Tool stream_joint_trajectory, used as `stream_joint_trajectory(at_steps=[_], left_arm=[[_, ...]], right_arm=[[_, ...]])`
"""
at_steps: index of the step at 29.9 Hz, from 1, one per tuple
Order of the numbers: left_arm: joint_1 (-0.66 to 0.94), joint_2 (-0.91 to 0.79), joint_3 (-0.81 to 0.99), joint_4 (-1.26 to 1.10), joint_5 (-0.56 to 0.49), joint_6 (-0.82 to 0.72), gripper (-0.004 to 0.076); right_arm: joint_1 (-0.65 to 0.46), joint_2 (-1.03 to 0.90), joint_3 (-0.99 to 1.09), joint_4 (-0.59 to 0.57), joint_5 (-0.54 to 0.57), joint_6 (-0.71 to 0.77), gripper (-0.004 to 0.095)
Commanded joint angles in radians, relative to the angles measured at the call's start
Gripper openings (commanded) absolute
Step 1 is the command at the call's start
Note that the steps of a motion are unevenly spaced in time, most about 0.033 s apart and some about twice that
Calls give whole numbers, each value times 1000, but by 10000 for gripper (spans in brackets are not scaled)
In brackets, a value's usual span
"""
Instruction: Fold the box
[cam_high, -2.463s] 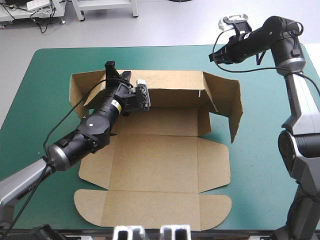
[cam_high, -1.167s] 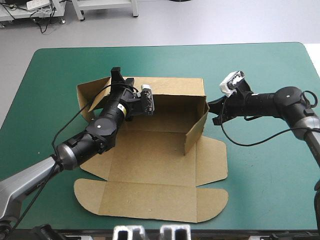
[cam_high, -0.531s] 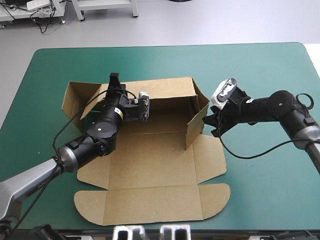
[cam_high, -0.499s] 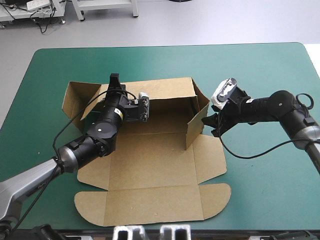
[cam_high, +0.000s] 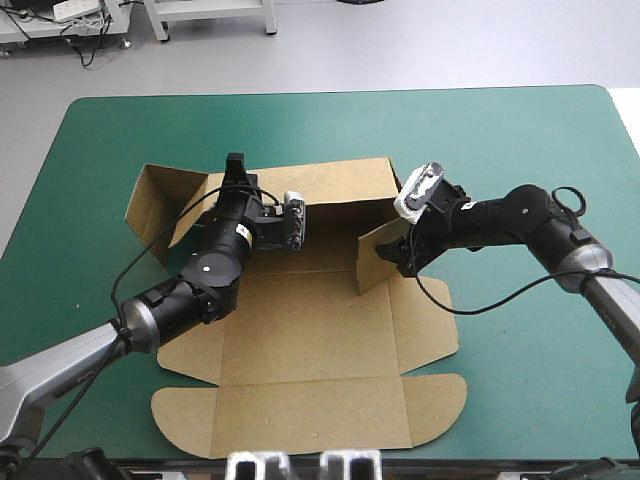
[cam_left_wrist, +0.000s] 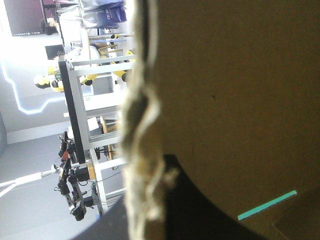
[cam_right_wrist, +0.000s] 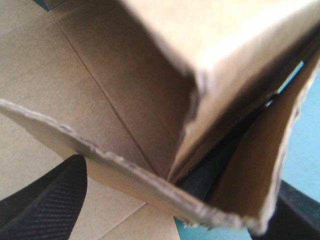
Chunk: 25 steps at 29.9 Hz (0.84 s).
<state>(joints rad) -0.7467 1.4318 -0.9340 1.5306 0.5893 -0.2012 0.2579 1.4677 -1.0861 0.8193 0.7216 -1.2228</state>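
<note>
The brown box (cam_high: 310, 330) lies on the teal-green cover with its back wall (cam_high: 340, 185) raised. My left gripper (cam_high: 236, 172) is shut on the top edge of that wall near its left end; in the left wrist view the board (cam_left_wrist: 230, 90) fills most of the picture and its raw edge runs into the gripper (cam_left_wrist: 150, 210). The right side flap (cam_high: 375, 258) stands folded inward. My right gripper (cam_high: 402, 256) is at this flap, open, with the flap's edge (cam_right_wrist: 125, 170) between its black fingers (cam_right_wrist: 47, 202). The left side flap (cam_high: 160, 205) leans outward.
The box's front panel with its rounded ears (cam_high: 310, 420) reaches close to the table's near edge. Bare teal-green cover (cam_high: 530, 150) lies to the right of and beyond the box, and a narrower strip (cam_high: 70, 230) to its left.
My right gripper has opened and moved left, swinging the right side flap further inward. The box has shifted slightly. The left gripper keeps its hold on the back wall.
</note>
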Motion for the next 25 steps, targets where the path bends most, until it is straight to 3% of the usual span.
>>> stream_joint_trajectory(at_steps=[1,5,11,15,18,23,25], left_arm=[[-34,-32,-15,11,-21,-6,-10],[-40,-32,-17,1,-21,-17,-10],[-40,0,-61,-63,40,-80,4],[-53,26,-105,-94,45,-80,4],[-84,30,-118,-89,13,-80,3],[-129,30,-117,-93,-30,-80,5],[-133,30,-117,-98,-36,-80,43]], right_arm=[[37,-30,-26,78,-82,-7,754],[66,-30,-26,96,-83,6,754],[75,-30,-26,80,-217,155,738],[79,-30,-26,10,-302,263,625],[80,-30,-26,-47,-279,304,576],[81,-24,-16,-45,-198,316,567],[81,-22,-10,-45,-192,322,520]])
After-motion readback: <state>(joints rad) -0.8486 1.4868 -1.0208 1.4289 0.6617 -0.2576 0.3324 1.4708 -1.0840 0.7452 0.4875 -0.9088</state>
